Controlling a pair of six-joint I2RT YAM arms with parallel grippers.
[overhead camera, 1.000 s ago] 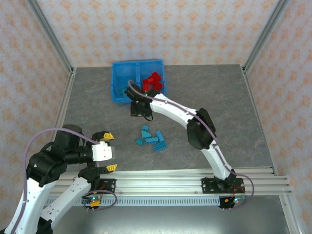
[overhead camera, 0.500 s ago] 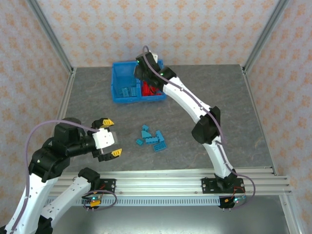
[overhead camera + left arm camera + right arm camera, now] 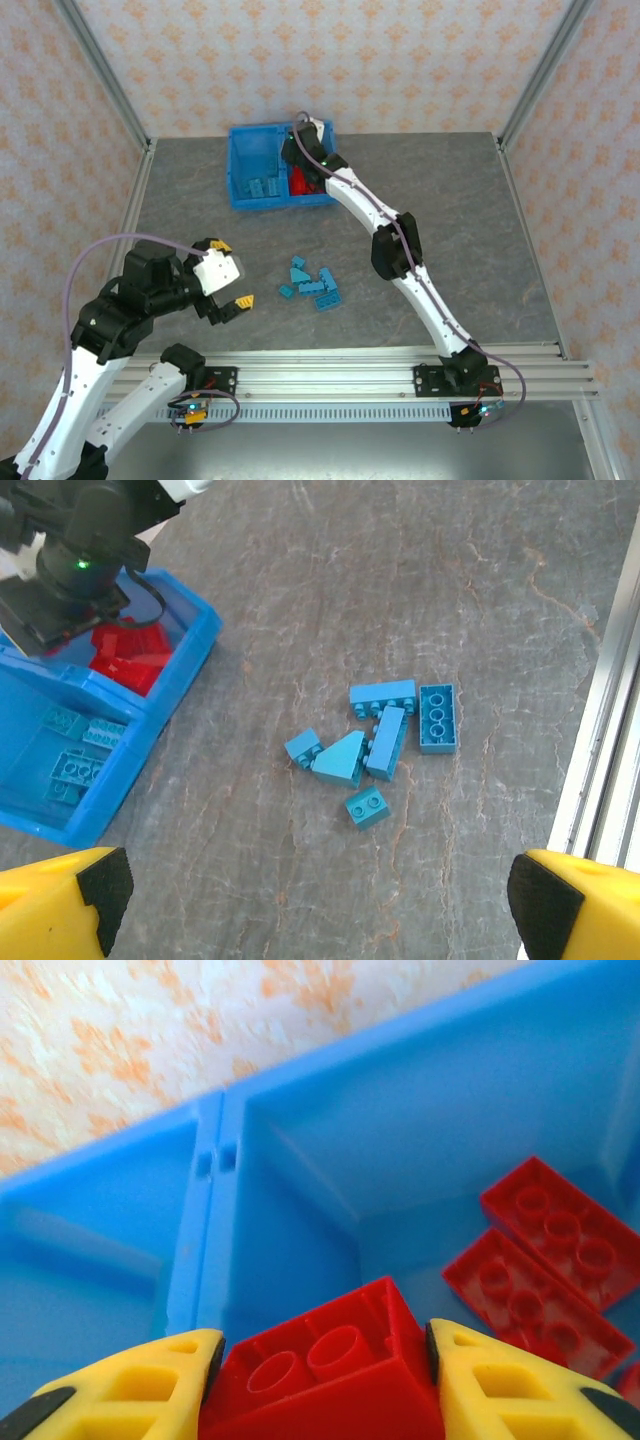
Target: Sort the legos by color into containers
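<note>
This is a robot lab test booth: a grey stone-look counter (image 3: 450, 200) boxed in by panels of orange-flowered wallpaper (image 3: 400, 60) set between metal posts (image 3: 108, 75), with two cabled robot arms (image 3: 395, 255) bolted to a metal rail (image 3: 330, 365) along its near edge.
</note>
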